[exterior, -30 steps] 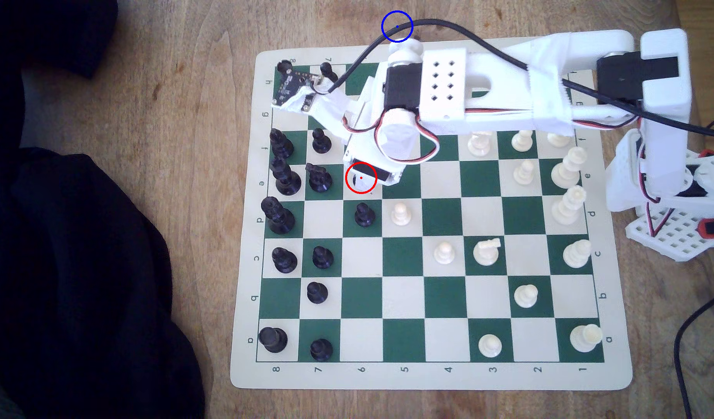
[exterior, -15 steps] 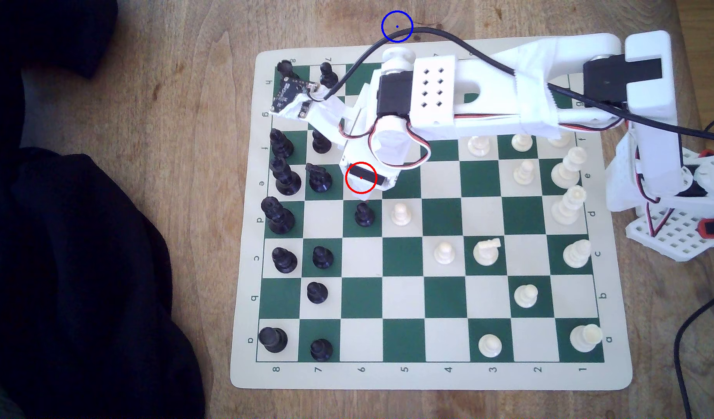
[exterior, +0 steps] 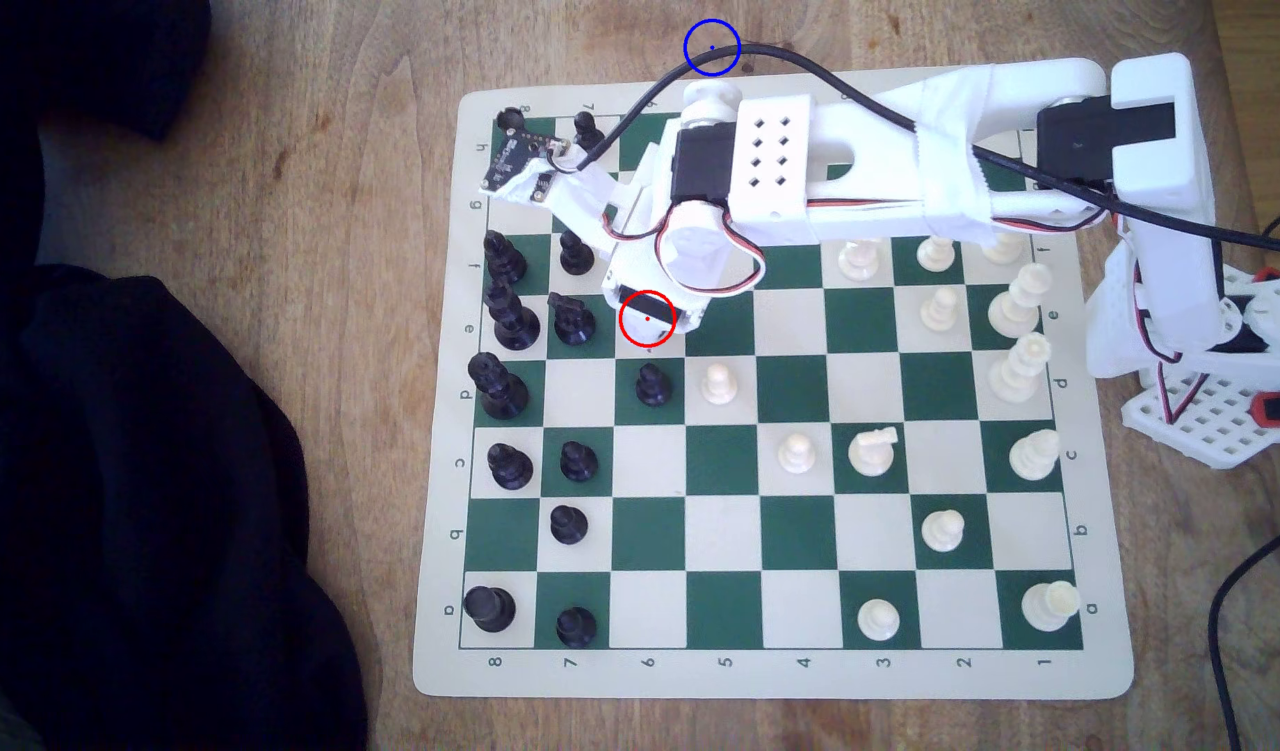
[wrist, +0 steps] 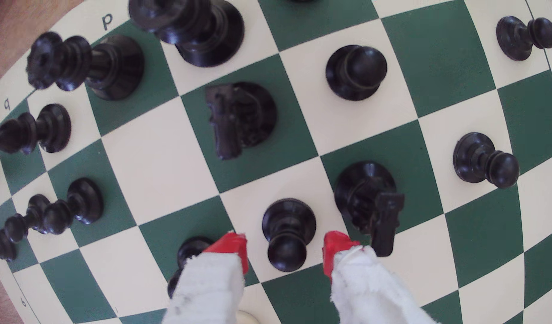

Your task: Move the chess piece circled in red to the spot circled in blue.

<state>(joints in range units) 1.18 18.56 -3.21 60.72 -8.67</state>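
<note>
Gripper [wrist: 285,250] jaws apart, straddling black pawn [wrist: 287,233] w/o contact; pawn upright on cream sq beside knight [wrist: 366,199]. Blue-circled spot [exterior: 712,36] lies approx 12 o'clock of gripper, off board, exterior view.

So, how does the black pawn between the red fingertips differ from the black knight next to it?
The black pawn has a smooth round ball head; the black knight has an angular horse head. The pawn stands on a cream square, the knight on a green one. The pawn sits between the red fingertips of the open pincer, untouched, while the knight stands outside them, close to one fingertip. Both are glossy black, upright, with round bases.
</note>
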